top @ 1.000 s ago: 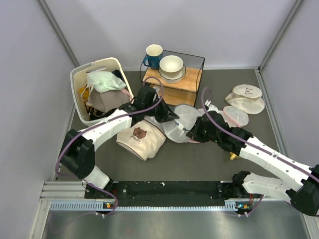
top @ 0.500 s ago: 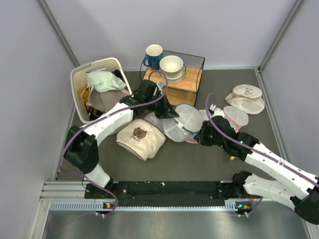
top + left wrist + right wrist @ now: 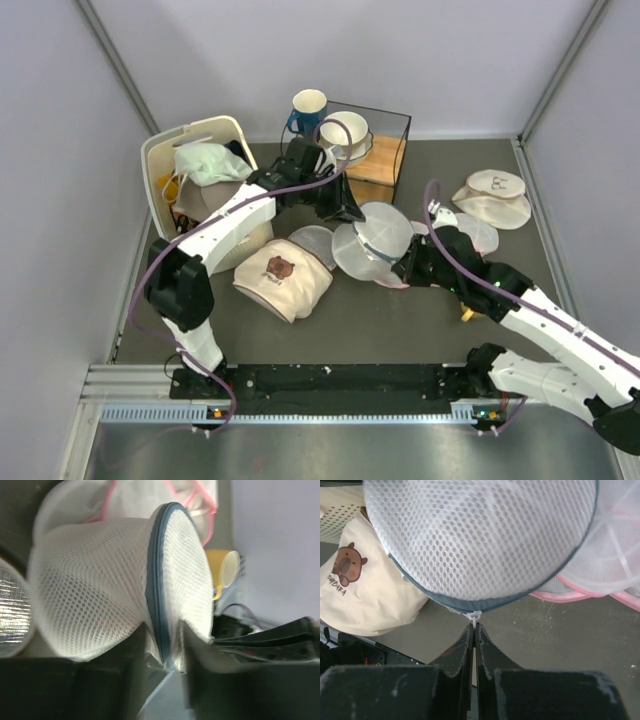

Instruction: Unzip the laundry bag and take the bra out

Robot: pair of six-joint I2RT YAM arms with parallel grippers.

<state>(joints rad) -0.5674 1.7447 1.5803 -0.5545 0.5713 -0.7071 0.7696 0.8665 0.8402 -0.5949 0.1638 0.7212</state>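
1. The left gripper (image 3: 161, 650) is opening at the grey-blue rim of the laundry bag (image 3: 100, 580), at its far-left edge.
2. The bag stands tilted between both grippers.
3. The right gripper (image 3: 473, 628) pinches the white zip pull (image 3: 474, 615) at its near-right edge.

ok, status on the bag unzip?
Left gripper opening at laundry bag rim. Right gripper shut on zip pull. Zip looks closed, bra not visible. Pink-trimmed bag right behind.

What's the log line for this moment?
left gripper: opening at bag rim | right gripper: shut on zip pull | zip: looks closed | bra: not visible
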